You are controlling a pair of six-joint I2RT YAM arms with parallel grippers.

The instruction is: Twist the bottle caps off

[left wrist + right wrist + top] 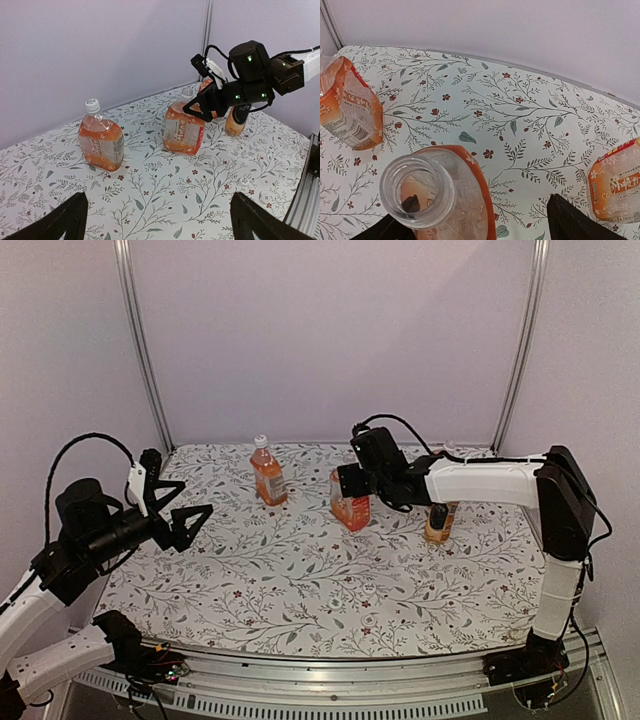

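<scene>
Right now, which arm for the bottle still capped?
Left, probably: the left gripper is open and faces the cap, nothing between; the right gripper hovers over the opened bottle.

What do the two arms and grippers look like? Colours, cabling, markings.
Both arms have white link shells and black joints, with loose black cables looping over them. The left gripper and right gripper carry black wedge-shaped fingers. Small green LEDs glow on the right wrist.
</scene>
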